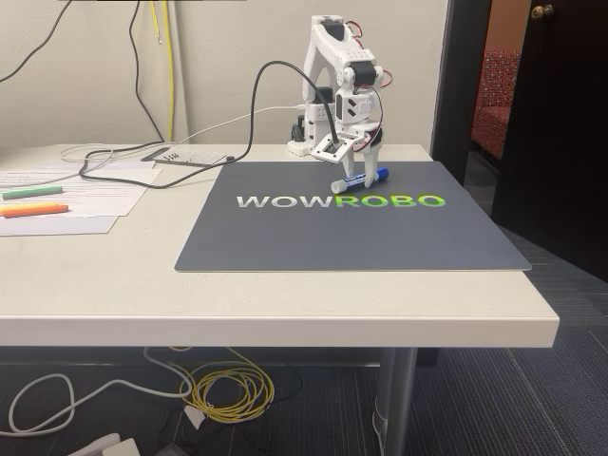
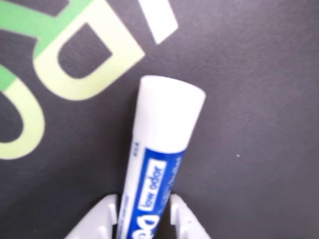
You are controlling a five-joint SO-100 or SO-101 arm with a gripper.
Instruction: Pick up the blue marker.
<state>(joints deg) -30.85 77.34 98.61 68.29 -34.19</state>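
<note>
The tool sits at the bottom edge of the wrist view, its two white fingertips set on either side of the blue marker with almost no gap showing, so it looks closed onto the barrel, or all but closed. The marker runs up the middle of that frame from between the fingertips, its blue-lettered label low down and its white end uppermost, over the dark mat and beside the pale green lettering at upper left.

In the fixed view the tool is just right of centre in the upper half of the frame, pointing down at the marker, which lies on or barely above the grey mat just over the middle letters of the printed logo. Whether it is off the mat yet is too fine to tell.

The step in hand, I judge, is the grasp itself, with the lift to come. The next move calls for a firm squeeze and a straight rise, since the hold looks to be near the middle, with both ends sticking out about alike.

Further left, a green marker and an orange marker lie on papers on the pale surface. The arm's base stands at the mat's far edge.
</note>
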